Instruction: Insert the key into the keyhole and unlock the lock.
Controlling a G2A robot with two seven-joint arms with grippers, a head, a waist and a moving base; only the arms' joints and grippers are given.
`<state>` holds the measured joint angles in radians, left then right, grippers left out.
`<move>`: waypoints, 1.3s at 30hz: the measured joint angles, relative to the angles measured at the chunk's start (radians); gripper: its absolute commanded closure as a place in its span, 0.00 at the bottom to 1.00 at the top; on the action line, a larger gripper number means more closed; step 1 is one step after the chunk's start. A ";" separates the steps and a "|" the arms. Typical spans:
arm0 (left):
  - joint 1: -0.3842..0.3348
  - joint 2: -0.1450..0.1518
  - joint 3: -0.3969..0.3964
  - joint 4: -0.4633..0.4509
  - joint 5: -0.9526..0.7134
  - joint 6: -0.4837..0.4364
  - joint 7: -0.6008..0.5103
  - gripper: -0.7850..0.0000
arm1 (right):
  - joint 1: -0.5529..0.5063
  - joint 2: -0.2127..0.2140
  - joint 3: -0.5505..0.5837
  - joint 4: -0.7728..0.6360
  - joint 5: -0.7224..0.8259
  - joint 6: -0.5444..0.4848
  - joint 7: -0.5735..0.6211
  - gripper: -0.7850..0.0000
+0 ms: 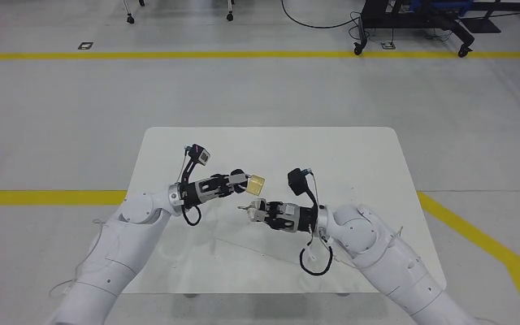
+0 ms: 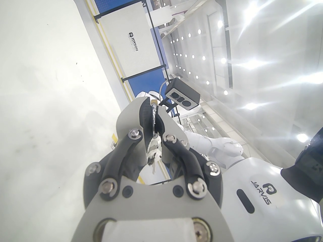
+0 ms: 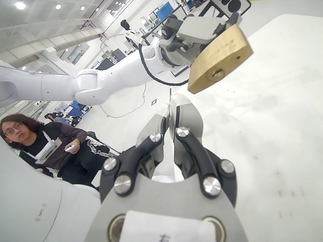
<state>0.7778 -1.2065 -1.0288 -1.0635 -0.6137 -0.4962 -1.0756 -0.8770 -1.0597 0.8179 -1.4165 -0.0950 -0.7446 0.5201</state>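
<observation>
Above the table's (image 1: 357,154) centre, my left gripper (image 2: 154,109) is clamping the lock (image 3: 222,54), my right gripper (image 3: 169,113) pinching the key (image 1: 243,208); I should be squaring it to the keyhole (image 3: 215,73).

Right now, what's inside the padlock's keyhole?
The padlock keyhole shows an empty slot; deeper in is dark. The key, held by the right pincer, is outside it.

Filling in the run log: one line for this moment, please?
left jaws: shut on padlock | right jaws: shut on key | key: short of keyhole, not inserted
</observation>
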 measured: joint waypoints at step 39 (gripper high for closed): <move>0.022 0.012 -0.064 -0.045 0.170 -0.173 0.012 1.00 | -0.086 0.013 0.137 0.023 0.198 -0.138 0.115 1.00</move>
<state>0.7998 -1.1945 -1.0924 -1.1085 -0.4436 -0.6688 -1.0639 -0.9628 -1.0469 0.9552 -1.3936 0.1025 -0.8823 0.6353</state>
